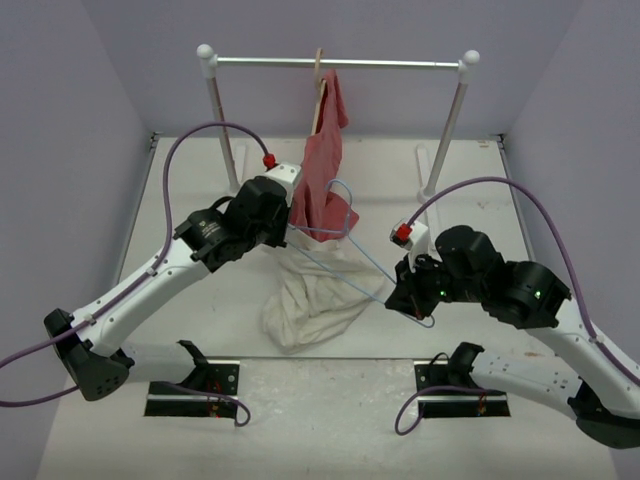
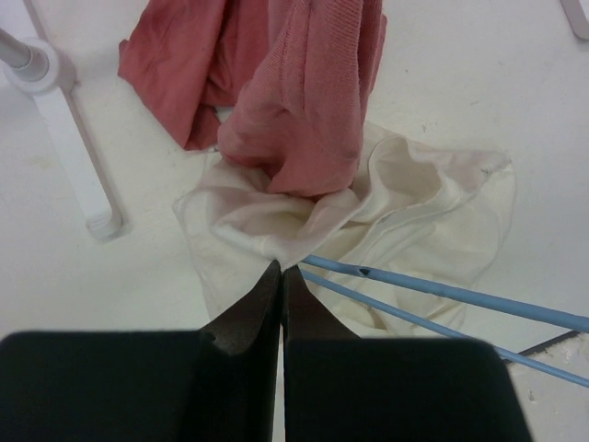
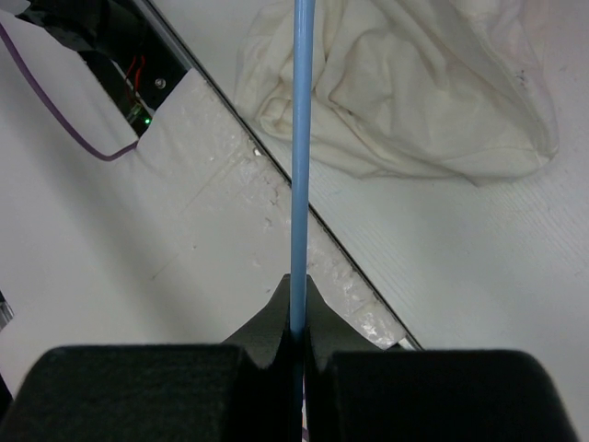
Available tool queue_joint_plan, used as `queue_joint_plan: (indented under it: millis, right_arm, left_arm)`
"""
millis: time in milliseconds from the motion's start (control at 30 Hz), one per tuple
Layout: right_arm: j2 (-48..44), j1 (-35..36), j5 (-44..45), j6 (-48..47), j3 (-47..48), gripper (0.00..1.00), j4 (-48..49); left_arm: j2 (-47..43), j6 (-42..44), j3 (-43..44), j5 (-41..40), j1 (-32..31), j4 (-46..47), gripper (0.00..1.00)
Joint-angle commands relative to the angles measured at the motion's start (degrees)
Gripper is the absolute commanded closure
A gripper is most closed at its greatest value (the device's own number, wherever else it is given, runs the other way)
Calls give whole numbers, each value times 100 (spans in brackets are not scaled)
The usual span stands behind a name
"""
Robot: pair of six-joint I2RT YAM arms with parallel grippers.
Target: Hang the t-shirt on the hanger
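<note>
The cream t-shirt (image 1: 315, 292) lies crumpled on the table in the middle, under the hem of a hanging red garment (image 1: 320, 170). My left gripper (image 2: 281, 267) is shut with a fold of the t-shirt (image 2: 405, 198) pinched at its tips; in the top view it (image 1: 291, 232) sits at the shirt's upper edge. The light-blue wire hanger (image 1: 352, 248) slants above the shirt, hook toward the red garment. My right gripper (image 3: 298, 299) is shut on one wire of the hanger (image 3: 301, 138), and in the top view it (image 1: 402, 293) holds the hanger's right end. Two hanger wires (image 2: 442, 293) pass just right of the left fingertips.
A white clothes rack (image 1: 340, 63) stands at the back, with the red garment on a pale wooden hanger (image 1: 318, 70). One rack foot (image 2: 78, 157) is left of the left gripper. The arm bases (image 1: 195, 385) and purple cables (image 1: 165, 190) lie near the front edge.
</note>
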Motion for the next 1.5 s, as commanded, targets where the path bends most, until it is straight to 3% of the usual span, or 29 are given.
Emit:
queue_joint_plan:
  millis: [0, 133, 267, 367, 433, 533, 700, 800, 1000, 1233, 1333, 1400, 1467]
  right_arm:
    - [76, 98, -440, -229, -94, 100, 666]
    - [18, 141, -799, -201, -205, 100, 1225]
    - [138, 197, -1274, -146, -472, 100, 2381]
    - [345, 263, -1316, -343, -563, 100, 2871]
    - [517, 305, -738, -439, -599, 100, 3286]
    - [570, 308, 475, 19, -828, 100, 4100]
    - [707, 323, 322, -71, -1186, 100, 4978]
    - [146, 323, 13, -159, -2065, 100, 6439]
    - [-422, 323, -294, -294, -2969, 100, 7483]
    - [-762, 323, -510, -548, -3355, 100, 7294]
    - [-957, 323, -402, -333, -3569, 100, 7676]
    - [-734, 325, -430, -256, -3432, 100, 7752]
    - [-457, 326, -515, -235, -3282, 100, 7843]
  left_arm:
    - [-206, 251, 396, -60, 30, 137, 100]
    - [-131, 356, 932, 64, 27, -17, 100]
    - [-99, 564, 1475, 1271, 14, 75, 100]
    - [-153, 708, 1765, 1746, -5, 79, 100]
    - [-232, 746, 1984, 2148, -14, 18, 100]
    - [-354, 584, 2177, 2130, -44, -136, 100]
    - [-540, 500, 2327, 2801, -126, 18, 100]
    - [-646, 579, 2336, 2634, -137, -18, 100]
    - [-639, 693, 1767, 2917, -137, -115, 100]
    - [-444, 861, 2295, 2568, -137, -581, 100]
    - [-347, 983, 2313, 3084, -212, -615, 100]
    - [-233, 978, 2138, 3265, -397, -480, 100]
    - [-68, 956, 2044, 2762, -1064, -453, 100]
